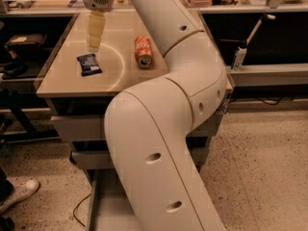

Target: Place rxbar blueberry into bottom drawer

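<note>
A large cream jointed robot arm (163, 143) fills the foreground below the orange soda can (143, 51) and sweeps up past the can's right side to the top of the view. The can lies on its side on a tan square tabletop (62, 78). Far below the can, at floor level, the bottom drawer (106, 213), a grey metal tray, stands pulled out and partly hidden by the arm.

Left of the can, the pale gripper (95, 32) hangs pointing down over the tabletop; whether it is open or closed cannot be told. The rxbar blueberry (89, 64), a small flat bar in a dark navy wrapper, lies flat left of the can and slightly nearer the camera. It sits just in front of the gripper's tip and apparently apart from it. Its long axis seems to run front to back, so the pick-up likely calls for a short move forward and down.
</note>
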Controlling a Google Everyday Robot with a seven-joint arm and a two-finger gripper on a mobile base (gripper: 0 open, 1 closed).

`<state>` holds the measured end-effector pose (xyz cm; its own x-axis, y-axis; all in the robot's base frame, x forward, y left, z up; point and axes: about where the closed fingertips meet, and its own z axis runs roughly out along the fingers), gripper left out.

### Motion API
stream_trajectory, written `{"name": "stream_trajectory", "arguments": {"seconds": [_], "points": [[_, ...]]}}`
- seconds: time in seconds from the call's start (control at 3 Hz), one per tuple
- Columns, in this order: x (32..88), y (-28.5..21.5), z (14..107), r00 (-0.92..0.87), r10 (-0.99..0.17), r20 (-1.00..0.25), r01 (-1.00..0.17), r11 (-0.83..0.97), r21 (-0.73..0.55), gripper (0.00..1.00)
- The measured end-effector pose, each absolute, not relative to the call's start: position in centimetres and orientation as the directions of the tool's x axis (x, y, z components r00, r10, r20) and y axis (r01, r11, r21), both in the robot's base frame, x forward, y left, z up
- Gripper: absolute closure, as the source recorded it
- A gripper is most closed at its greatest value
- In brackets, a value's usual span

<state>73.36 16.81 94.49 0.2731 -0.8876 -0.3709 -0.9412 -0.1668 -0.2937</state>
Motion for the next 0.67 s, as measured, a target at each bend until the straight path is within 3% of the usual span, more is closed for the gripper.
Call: {"name": "stream_trajectory", "arguments": {"seconds": [0.67], "points": [[74.8, 19.7, 89.7, 0.308, -0.873, -0.378, -0.942, -0.224, -0.251, 0.0]]}}
